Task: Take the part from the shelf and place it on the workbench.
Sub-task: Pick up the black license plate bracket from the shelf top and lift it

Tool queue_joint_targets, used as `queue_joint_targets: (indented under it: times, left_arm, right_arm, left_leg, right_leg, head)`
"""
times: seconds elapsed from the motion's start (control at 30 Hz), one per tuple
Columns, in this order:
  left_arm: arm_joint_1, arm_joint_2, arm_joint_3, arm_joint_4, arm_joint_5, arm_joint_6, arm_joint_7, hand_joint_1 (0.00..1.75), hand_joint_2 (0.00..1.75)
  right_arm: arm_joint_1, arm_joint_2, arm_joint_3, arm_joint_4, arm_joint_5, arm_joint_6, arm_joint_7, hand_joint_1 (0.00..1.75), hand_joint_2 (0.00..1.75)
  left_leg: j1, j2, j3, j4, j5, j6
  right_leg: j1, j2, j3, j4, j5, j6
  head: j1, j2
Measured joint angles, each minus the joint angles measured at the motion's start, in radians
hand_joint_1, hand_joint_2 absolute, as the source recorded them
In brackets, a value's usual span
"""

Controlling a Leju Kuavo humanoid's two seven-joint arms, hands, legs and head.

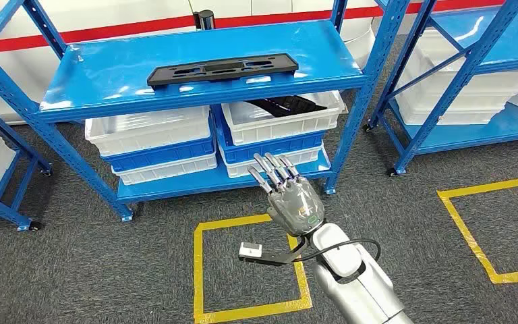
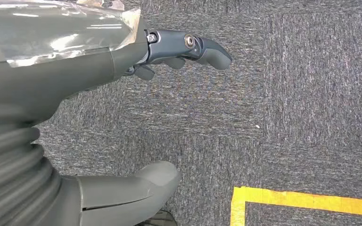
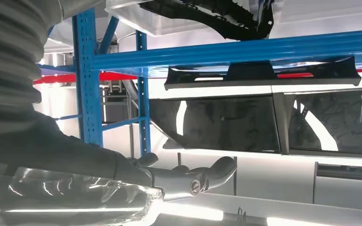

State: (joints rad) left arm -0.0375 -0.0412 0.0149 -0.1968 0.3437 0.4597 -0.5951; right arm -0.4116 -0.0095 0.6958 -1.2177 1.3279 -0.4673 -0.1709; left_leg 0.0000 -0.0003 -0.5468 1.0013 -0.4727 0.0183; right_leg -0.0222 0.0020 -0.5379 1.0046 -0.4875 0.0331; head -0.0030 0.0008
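Grey carpet floor (image 1: pixel 108 270) with yellow tape squares (image 1: pixel 202 270), white wall (image 1: pixel 141 13) bearing a red stripe (image 1: pixel 108 30)

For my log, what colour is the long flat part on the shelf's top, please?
Black part, clearest in head view.

Right arm (image 1: pixel 354 280) extended forward, right hand (image 1: pixel 292 199) raised with back facing the head camera, fingers spread, empty; left hand (image 2: pixel 122 61) hanging low, fingers apart, holding nothing.

Part (image 1: pixel 222 69) on the shelf (image 1: pixel 108 81) top, bins (image 1: pixel 150 131) beneath, right robot hand (image 1: pixel 295 199) in front, below.
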Motion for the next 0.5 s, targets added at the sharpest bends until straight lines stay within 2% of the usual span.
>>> queue_joint_targets:
  times: [0.03,0.07,0.1,0.33,0.37,0.43,0.5]
  left_arm:
    - [0.0,0.0,0.0,0.0,0.0,0.0,0.0,0.0,0.58]
    - [0.0,0.0,0.0,0.0,0.0,-0.002,0.0,0.0,0.44]
    - [0.0,0.0,0.0,0.0,0.001,-0.007,0.0,0.0,0.0]
    - [-0.001,0.0,0.0,0.001,0.013,-0.063,0.086,0.0,0.0]
    - [-0.001,0.001,0.0,0.002,0.011,-0.078,0.096,0.0,0.0]
    - [-0.001,0.005,-0.001,0.002,0.005,-0.105,0.105,0.0,0.0]
    - [-0.001,0.007,-0.004,0.002,-0.003,-0.115,0.107,0.0,0.0]
  right_arm:
    - [0.0,0.0,0.001,0.001,0.0,0.0,0.0,0.0,1.75]
    - [0.0,0.0,0.001,0.001,0.0,0.0,0.001,0.0,1.75]
    - [0.0,0.0,0.002,0.001,0.0,0.0,0.002,0.0,1.75]
    - [-0.004,0.002,0.001,0.002,0.003,0.033,0.018,0.0,1.75]
    - [-0.005,0.003,0.0,0.002,0.003,0.038,0.02,0.0,1.75]
    - [-0.005,0.004,-0.003,0.001,0.005,0.048,0.027,0.0,1.75]
    - [-0.003,0.004,-0.01,0.0,0.009,0.055,0.034,0.0,1.75]
  left_leg:
    - [0.0,0.0,0.0,0.0,0.0,0.0]
    - [0.0,0.0,0.0,0.0,0.0,0.0]
    - [0.0,0.0,0.0,0.0,0.0,0.0]
    - [0.0,0.0,0.0,0.001,0.0,0.0]
    - [0.0,0.0,-0.002,0.003,-0.001,0.002]
    - [0.0,0.0,-0.006,0.0,-0.005,0.015]
    - [0.005,-0.001,0.011,-0.024,-0.009,0.034]
  right_leg:
    - [0.0,0.0,0.0,0.0,0.0,0.0]
    - [0.0,0.0,0.0,0.0,0.0,0.0]
    - [0.0,0.0,0.0,0.0,0.0,0.0]
    - [-0.001,0.0,0.0,0.0,0.0,0.0]
    - [-0.006,-0.001,0.001,-0.001,0.001,0.002]
    - [-0.011,-0.002,0.003,0.006,0.013,0.013]
    - [-0.008,-0.002,-0.01,0.034,0.019,0.025]
  head:
    - [0.0,0.0]
    - [0.0,0.0]
    - [0.0,0.0]
    - [0.0,0.0]
    - [0.0,0.0]
    - [-0.003,0.0]
    - [-0.003,0.0]
